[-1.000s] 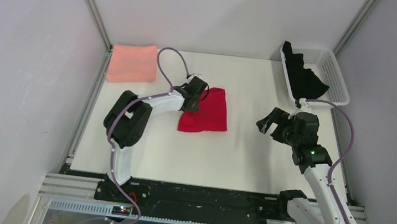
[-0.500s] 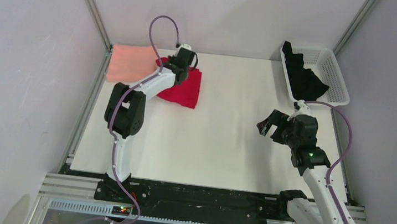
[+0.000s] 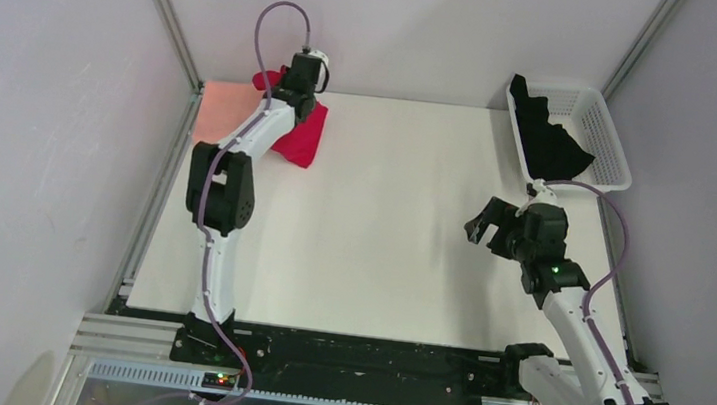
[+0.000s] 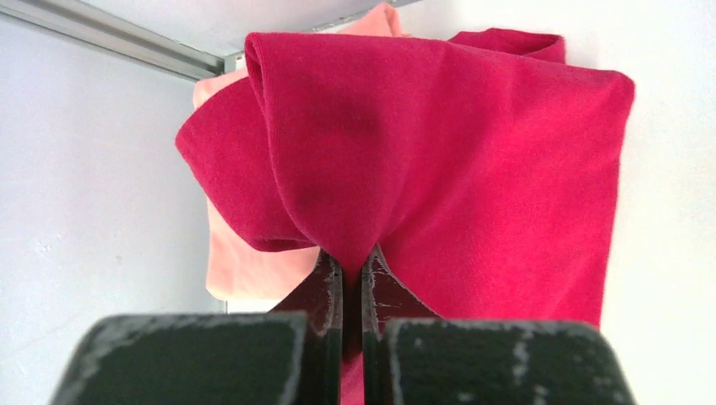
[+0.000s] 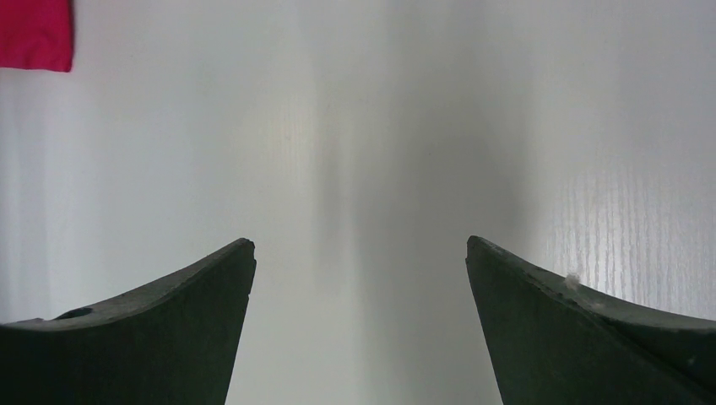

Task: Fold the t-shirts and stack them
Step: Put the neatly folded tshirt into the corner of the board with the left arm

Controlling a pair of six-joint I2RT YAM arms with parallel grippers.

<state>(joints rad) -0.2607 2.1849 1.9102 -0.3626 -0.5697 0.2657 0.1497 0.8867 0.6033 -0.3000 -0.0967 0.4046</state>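
left end effector [image 4: 353, 274] was pinched tight on the red t-shirt [image 4: 473, 169] over the pink t-shirt [image 4: 253, 274], right end effector [image 5: 360, 245] gaped wide above the bench [image 5: 380, 126].

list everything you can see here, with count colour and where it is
red shirt: 1, bright red, far left of the table, bunched in the left gripper, partly over the pink shirt
pink shirt: 1, salmon-pink, folded, far left corner
black shirt: 1, black, unfolded, in the basket
basket: 1, white mesh, far right corner
table: 1, white, under everything
left gripper: 1, black, shut on the red shirt
right gripper: 1, black, open, holding nothing, over the table's right side
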